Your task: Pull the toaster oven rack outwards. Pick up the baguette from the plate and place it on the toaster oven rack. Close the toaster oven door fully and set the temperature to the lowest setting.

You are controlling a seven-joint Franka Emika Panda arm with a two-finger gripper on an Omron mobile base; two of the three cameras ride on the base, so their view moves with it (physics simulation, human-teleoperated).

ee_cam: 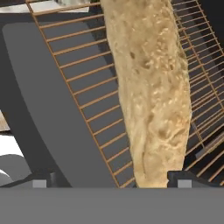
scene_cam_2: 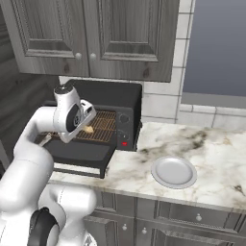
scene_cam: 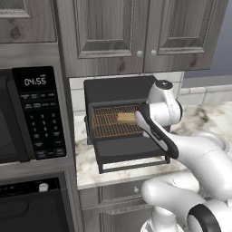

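step: baguette (ee_cam: 153, 92) placement looks done; it lies on the rack (scene_cam: 108, 122), plate (scene_cam_2: 174, 171) bare on the table (scene_cam_2: 216, 144) to the oven's right
fingers: gripper (ee_cam: 109, 181) spread wide, tips either side of the baguette's near end, gripping nothing as far as I can tell; in the hand view the right tip sits just beside the crust
rack: pulled out over the dropped door (scene_cam: 129, 147), baguette toward its right half in the left base view
next: judgement only: back the hand up and clear of the bread, then get under the door's bar handle (scene_cam: 133, 164) and swing it up shut; rack probably has to slide in first or the door won't close fully
after: temperature dial on the control strip (scene_cam_2: 124, 130), right of the cavity, to lowest; dials small, need a fine pinch
risk: a lifting fingertip could nudge the loaf and roll it on the wires
materials: rack is thin copper-brown wire grid, open mesh; baguette tan, pitted rough crust, rounded stick; oven (scene_cam_2: 115, 96) matte black box, red light low on the strip; door flat dark grey panel; plate smooth white round; table marbled stone
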